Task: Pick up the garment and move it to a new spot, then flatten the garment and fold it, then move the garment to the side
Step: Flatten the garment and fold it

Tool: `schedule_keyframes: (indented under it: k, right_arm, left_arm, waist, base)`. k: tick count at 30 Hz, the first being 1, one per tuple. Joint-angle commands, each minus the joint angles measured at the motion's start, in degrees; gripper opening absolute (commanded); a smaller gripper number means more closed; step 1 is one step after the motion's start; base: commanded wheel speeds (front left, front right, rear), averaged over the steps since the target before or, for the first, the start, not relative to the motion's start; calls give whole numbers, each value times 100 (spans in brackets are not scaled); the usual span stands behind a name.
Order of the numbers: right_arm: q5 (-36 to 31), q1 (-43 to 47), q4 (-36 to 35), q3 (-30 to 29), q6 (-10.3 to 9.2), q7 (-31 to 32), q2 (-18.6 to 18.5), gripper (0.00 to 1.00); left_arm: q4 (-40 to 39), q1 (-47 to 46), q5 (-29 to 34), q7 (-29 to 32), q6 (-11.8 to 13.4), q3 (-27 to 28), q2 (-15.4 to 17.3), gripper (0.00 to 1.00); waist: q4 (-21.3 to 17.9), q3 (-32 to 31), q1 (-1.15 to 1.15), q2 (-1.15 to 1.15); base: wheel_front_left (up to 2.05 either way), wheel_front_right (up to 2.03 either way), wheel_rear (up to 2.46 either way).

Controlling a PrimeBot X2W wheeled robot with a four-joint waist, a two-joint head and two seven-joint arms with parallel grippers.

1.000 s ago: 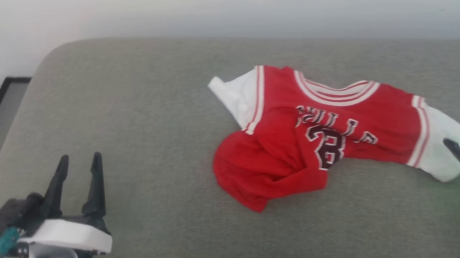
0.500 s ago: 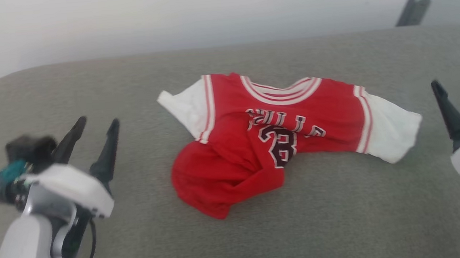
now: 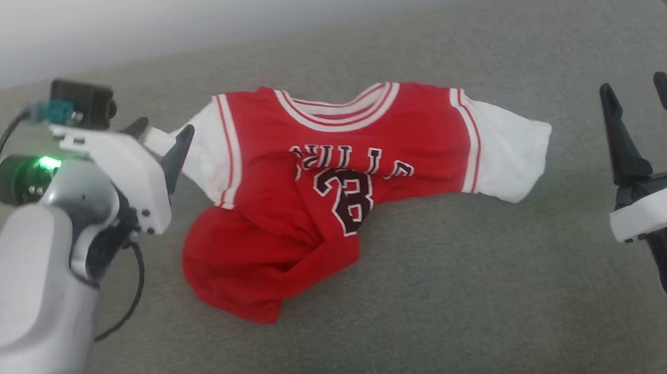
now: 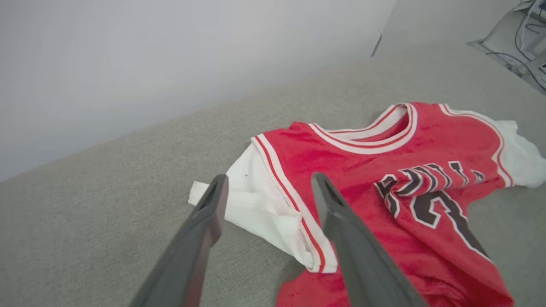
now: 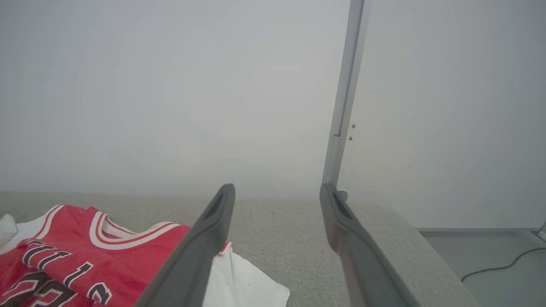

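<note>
Reach-in for the flatten, I'd judge: the bright red soft jersey shirt with white sleeves lies rumpled on the grey woven cushion, with your left claw wide and empty at one sleeve. The left wrist view frames that sleeve between the fingers, which the head view half hides behind the claw; your right claw, equally wide and empty, stands well clear of the other sleeve. Next: nip left, swing right inward.
</note>
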Motion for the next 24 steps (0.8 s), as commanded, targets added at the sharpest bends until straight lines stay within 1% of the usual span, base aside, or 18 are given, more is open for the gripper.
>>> schedule_keyframes:
  k: [1,9,13,17,18,19,24]
  right_arm:
    - [-19,-29,15,-1,-4,-37,49,100]
    - [40,-129,122,45,-4,-75,137,100]
    - [55,-157,184,21,-4,-111,123,100]
    - [92,-183,232,31,-4,-160,116,100]
    - [92,-191,237,33,-4,-157,117,100]
    - [92,-205,249,36,-4,-168,115,100]
    - [97,-208,298,-7,-4,-208,72,100]
  left_arm:
    - [70,-97,-10,84,29,-24,-22,100]
    - [983,-688,226,1431,473,-420,-77,100]
    - [1231,-842,340,1769,637,-561,-126,100]
    - [1395,-960,385,1779,689,-637,-208,100]
    - [1444,-987,345,1764,705,-614,-229,45]
    - [1484,-1019,322,1758,700,-614,-240,0]
    - [1531,-1054,201,1653,899,-455,-297,0]
  waist:
    - [-133,130,0,0]
    - [-367,395,0,0]
    - [-404,502,0,0]
    - [-411,579,0,0]
    - [-410,595,0,0]
    - [-408,607,0,0]
    - [-331,620,0,0]
  base:
    - [0,0,0]
    - [0,0,0]
    - [0,0,0]
    - [0,0,0]
    - [0,0,0]
    - [0,0,0]
    - [0,0,0]
